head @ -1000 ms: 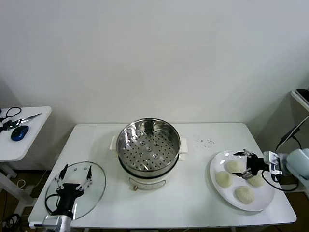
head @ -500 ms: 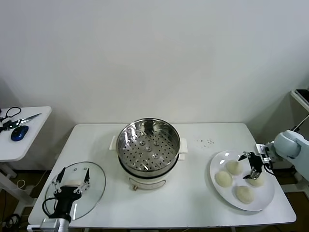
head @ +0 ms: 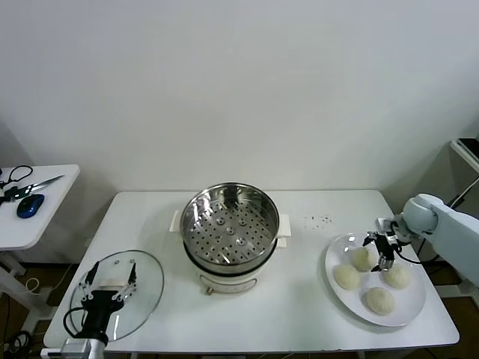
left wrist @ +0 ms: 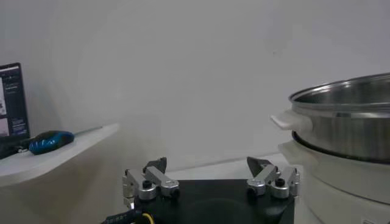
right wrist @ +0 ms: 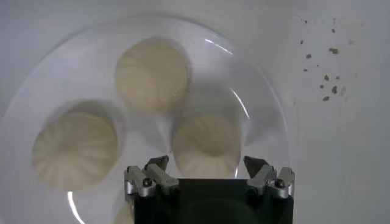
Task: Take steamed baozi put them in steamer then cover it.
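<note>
The right pincer (head: 382, 252) hangs over the flat white round plate (head: 340, 295) at the right end of the white bench (head: 299, 314), its two dark fingers spread wide and gripping nothing. In the right wrist view the right pincer (right wrist: 207, 167) stands straight above one of the four small, domed, cream-white steamed baozi (right wrist: 206, 146), with a fingertip on either side of that bun and not touching it. Just past it lies a second bun (right wrist: 152, 76), and a third (right wrist: 74, 151) sits off to one side; all rest on the plate (right wrist: 262, 91). From the head view the four buns form a loose cluster: one under the pincer (head: 363, 258), one beside it toward the robot's right (head: 397, 276), one nearer the bench middle (head: 346, 277) and one closest to the front edge (head: 379, 301). Beyond the plate, a scatter of small dark specks (head: 320, 220) marks the bench top.

Well away to the left of the right pincer, in the middle of the bench, stands the round shiny stainless-steel steamer (head: 230, 228) on its white electric base, uncovered, its perforated tray bare.

The left pincer (head: 109, 275) hovers at the near left corner of the bench, fingers likewise wide apart and empty, above the round glass lid (head: 146, 288) lying flat there. In the left wrist view the left pincer (left wrist: 207, 173) shows its parted tips, with the steamer (left wrist: 347, 122) off to the side and, farther off, a white side table (left wrist: 55, 158) carrying a blue computer mouse (left wrist: 50, 141).
</note>
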